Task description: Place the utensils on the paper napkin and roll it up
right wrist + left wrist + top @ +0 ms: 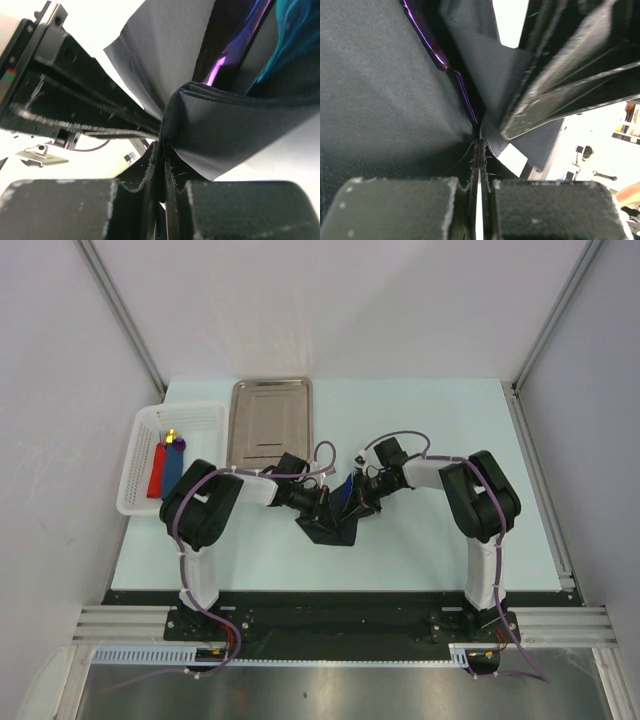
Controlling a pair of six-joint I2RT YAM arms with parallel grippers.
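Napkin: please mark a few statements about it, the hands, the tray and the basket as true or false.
1. The left hand and the right hand both pinch the napkin. True.
2. The napkin lies flat in the tray. False: it is bunched up between the two hands, on the near side of the tray.
3. A purple utensil shows among the napkin's folds. True.
4. The basket sits to the right of the tray. False: it sits to the left of it.
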